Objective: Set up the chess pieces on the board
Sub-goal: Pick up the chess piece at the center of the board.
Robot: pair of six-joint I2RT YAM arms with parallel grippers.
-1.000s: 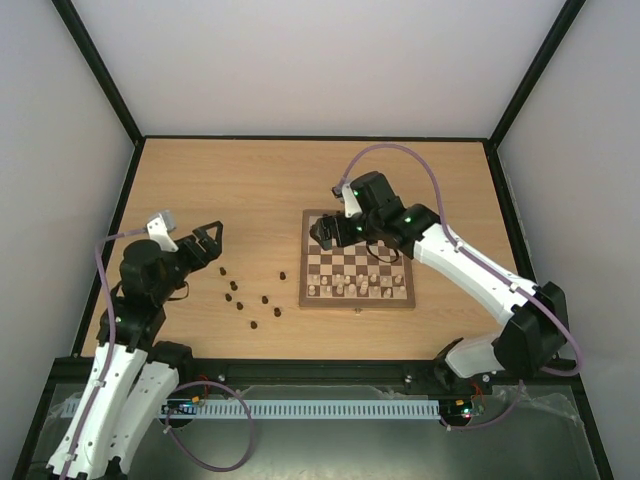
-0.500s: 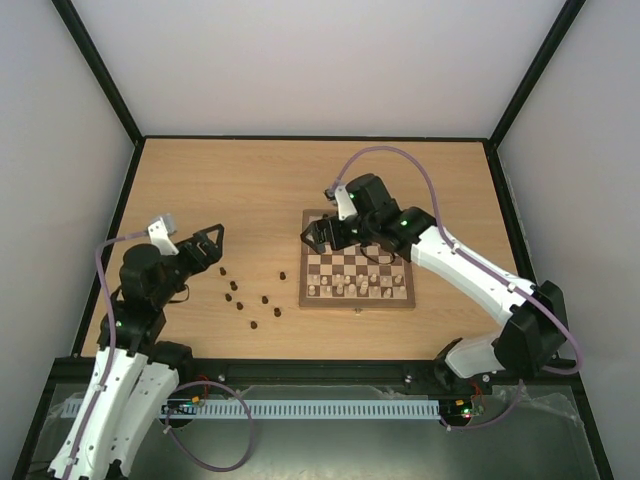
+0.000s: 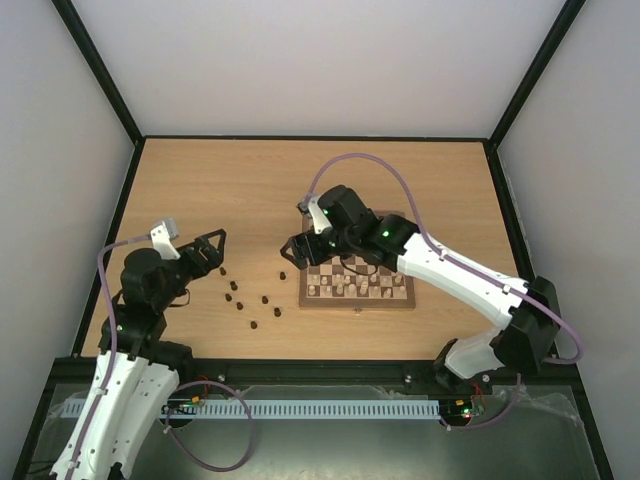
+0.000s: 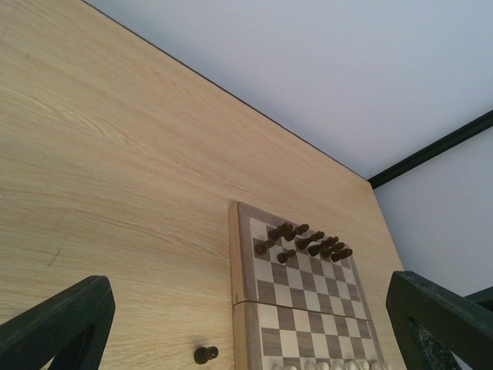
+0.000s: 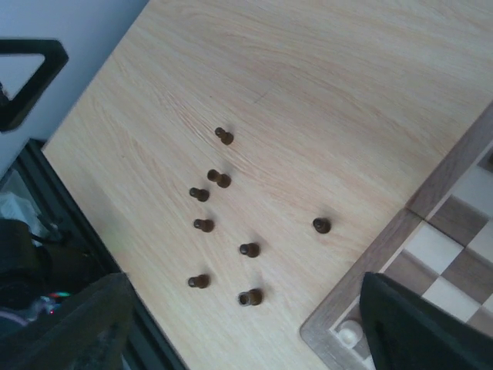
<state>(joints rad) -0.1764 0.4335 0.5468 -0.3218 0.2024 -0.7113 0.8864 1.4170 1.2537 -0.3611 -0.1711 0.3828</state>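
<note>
The board (image 3: pixel 355 304) lies right of centre. Several dark chess pieces (image 3: pixel 254 300) are scattered on the table to its left, and one (image 3: pixel 283 275) stands close to the board's left edge. More dark pieces (image 4: pixel 304 240) stand on the board's far rows. My right gripper (image 3: pixel 292 250) is open and empty, hovering just off the board's left edge. In the right wrist view, the loose pieces (image 5: pixel 223 223) lie ahead of the open gripper (image 5: pixel 239 331). My left gripper (image 3: pixel 216 250) is open and empty above the table, left of the loose pieces.
Cream pieces (image 3: pixel 360 288) fill the board's near rows; one (image 5: pixel 349 333) shows at the board corner (image 5: pixel 362 304). A lone dark piece (image 4: pixel 205 354) lies beside the board (image 4: pixel 246 308) in the left wrist view. Black frame rails edge the table.
My right gripper has moved left from over the board's far rows to beyond its left edge, towards the loose pieces. The left gripper has shifted slightly down.
</note>
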